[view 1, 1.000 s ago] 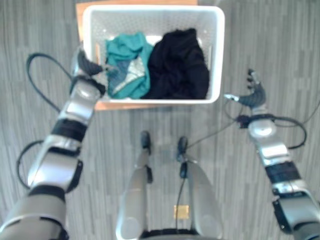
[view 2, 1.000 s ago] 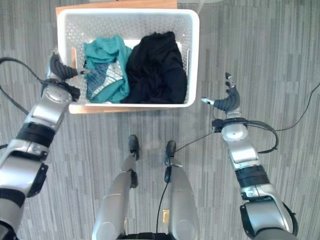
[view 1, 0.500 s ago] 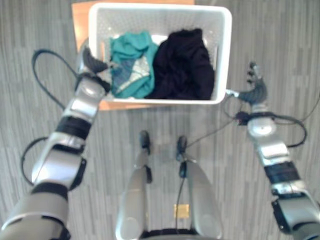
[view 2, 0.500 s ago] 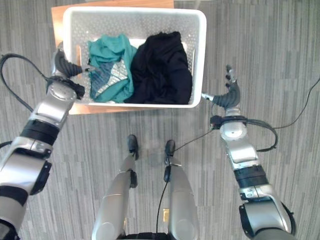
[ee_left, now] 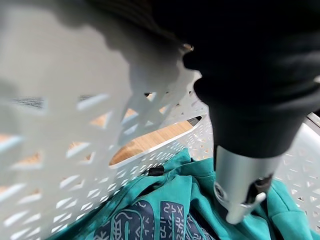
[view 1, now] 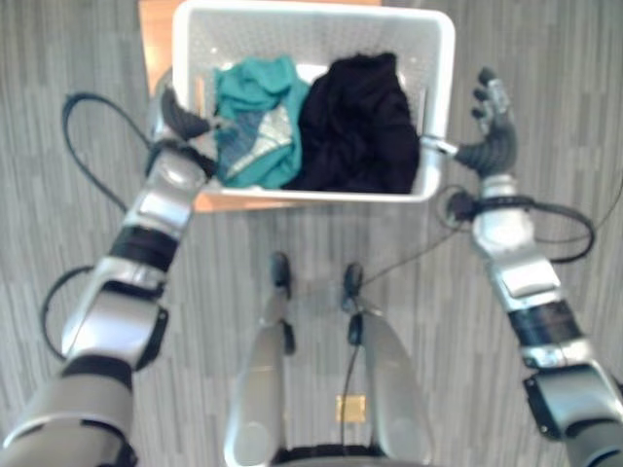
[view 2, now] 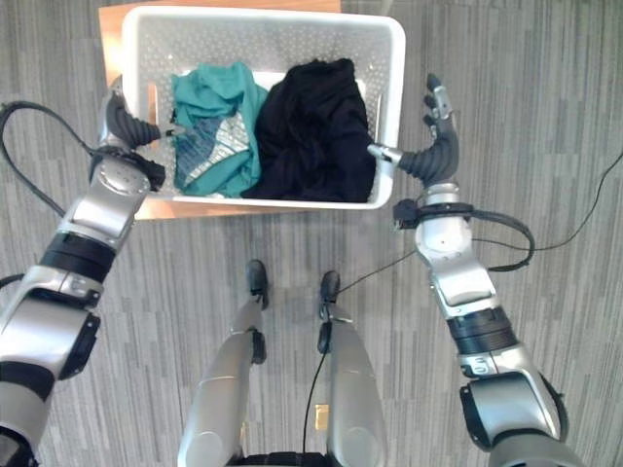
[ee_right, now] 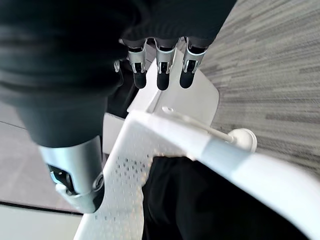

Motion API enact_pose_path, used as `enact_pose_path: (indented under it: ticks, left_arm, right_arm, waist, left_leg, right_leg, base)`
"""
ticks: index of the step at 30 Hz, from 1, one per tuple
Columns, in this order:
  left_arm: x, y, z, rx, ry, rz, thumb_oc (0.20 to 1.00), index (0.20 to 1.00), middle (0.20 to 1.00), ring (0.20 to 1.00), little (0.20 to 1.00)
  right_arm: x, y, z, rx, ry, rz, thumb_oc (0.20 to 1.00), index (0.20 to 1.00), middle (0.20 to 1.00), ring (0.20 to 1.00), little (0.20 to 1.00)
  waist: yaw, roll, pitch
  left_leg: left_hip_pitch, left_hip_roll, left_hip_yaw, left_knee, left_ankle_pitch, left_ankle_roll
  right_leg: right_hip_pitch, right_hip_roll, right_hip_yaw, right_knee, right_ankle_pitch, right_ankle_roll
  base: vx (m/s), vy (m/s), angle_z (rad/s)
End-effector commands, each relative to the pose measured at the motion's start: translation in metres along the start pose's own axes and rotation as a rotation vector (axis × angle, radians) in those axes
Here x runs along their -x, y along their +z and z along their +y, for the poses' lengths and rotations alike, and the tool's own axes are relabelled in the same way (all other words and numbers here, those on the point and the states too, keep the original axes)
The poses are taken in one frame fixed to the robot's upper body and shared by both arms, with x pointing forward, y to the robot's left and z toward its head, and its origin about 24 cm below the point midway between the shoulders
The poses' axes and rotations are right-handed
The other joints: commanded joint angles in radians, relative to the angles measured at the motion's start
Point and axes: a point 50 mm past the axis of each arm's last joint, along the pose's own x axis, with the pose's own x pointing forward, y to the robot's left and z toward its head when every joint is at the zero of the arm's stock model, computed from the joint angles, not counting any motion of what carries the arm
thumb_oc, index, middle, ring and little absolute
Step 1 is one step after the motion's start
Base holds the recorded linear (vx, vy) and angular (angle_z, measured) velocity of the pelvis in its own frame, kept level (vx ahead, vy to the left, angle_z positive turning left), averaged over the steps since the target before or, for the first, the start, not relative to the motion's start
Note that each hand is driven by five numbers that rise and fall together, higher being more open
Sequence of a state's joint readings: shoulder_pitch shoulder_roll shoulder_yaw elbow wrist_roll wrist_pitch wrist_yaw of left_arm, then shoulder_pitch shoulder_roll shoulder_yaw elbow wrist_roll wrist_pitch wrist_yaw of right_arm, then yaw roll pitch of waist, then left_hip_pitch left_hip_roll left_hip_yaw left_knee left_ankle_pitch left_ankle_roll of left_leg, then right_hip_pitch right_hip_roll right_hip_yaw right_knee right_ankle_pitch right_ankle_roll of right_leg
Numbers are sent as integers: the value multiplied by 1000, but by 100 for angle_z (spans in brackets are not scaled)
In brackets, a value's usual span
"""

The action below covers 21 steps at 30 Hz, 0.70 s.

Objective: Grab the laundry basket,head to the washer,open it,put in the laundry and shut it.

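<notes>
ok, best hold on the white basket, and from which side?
Probably by the rims of its two short end walls, one hand per end, coming in from outside. The laundry basket is wide and open-topped, with slots near the end rims. The left hand is at the left wall, thumb inside; the right hand is at the right wall, fingers straight.

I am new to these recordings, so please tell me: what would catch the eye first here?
The white laundry basket on a low wooden stand, holding a teal garment beside a black garment. The left hand is at the basket's left wall, and the right hand, fingers straight, straddles its right rim.
</notes>
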State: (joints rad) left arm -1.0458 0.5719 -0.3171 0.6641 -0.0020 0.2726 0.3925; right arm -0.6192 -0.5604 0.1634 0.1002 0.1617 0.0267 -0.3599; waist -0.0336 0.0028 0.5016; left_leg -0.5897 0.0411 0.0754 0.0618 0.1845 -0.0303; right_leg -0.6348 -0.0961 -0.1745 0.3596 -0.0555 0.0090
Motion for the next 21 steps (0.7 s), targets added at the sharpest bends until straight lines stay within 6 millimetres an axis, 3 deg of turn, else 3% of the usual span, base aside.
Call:
enact_pose_path:
  ticks: [1,9,21]
  left_arm:
    - [3,5,-9,14,8,-34,1000,1000,1000,1000,1000]
    - [6,0,-11,16,3,-23,1000,1000,1000,1000,1000]
    - [9,-7,-10,24,22,-6,1000,1000,1000,1000,1000]
  right_arm:
    - [7,-5,-6,1,-30,0,1000,1000,1000,1000,1000]
    - [22,-18,-10,35,-31,51,1000,1000,1000,1000,1000]
    - [30,-37,-21,-5,-186,150,1000,1000,1000,1000,1000]
  waist:
    - [12,-2,-73]
    - [9,-10,-73]
    - [12,-3,-71]
  left_leg:
    - [-38,65,-40,116,-133,-41]
    - [-35,61,-41,115,-134,-41]
    - [-42,57,-42,115,-136,-35]
  right_leg:
    - [45,-71,-8,-192,95,93]
    - [50,-71,-10,-192,94,94]
    - [43,-73,-6,-185,94,90]
  base:
    - [5,-1,5]
    - [0,0,0]
    - [0,0,0]
